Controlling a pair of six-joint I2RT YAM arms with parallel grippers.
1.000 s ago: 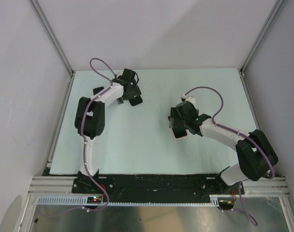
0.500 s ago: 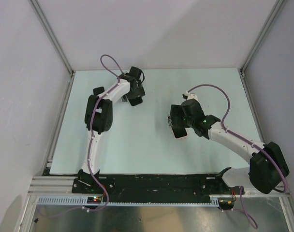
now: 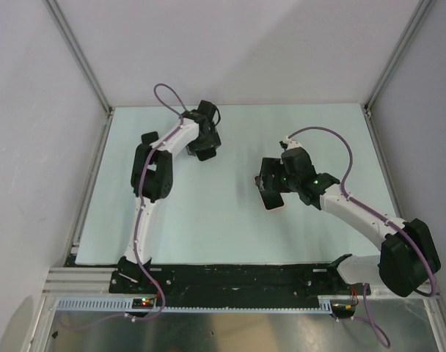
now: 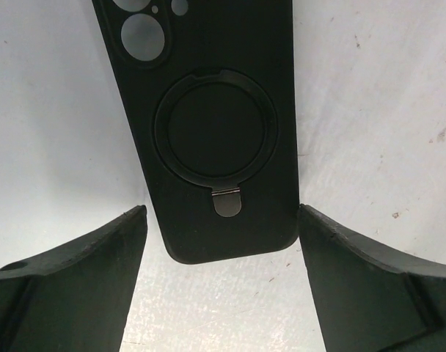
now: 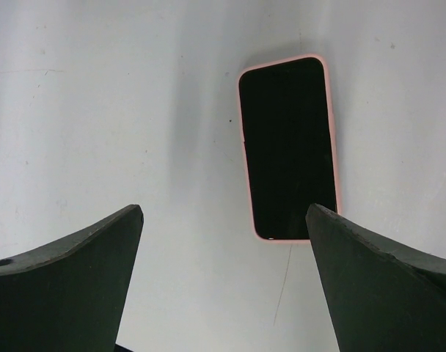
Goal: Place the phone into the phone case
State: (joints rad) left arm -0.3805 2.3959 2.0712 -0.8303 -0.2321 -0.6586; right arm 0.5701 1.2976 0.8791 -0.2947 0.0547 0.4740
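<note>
The left claw [image 4: 222,209] is hovering open astride the black phone case [image 4: 212,125] on the surface [image 4: 370,110]. The right claw [image 5: 224,209], also open, is sitting off-centre, so shift rightward over the pink-rimmed phone [image 5: 287,147] before closing.

Left pincer [image 3: 205,151]: far on the pale counter [image 3: 208,227], left of centre.
Right pincer [image 3: 271,192]: mid-counter, right of centre, partly covering pink-edged phone [image 3: 275,207].
</note>
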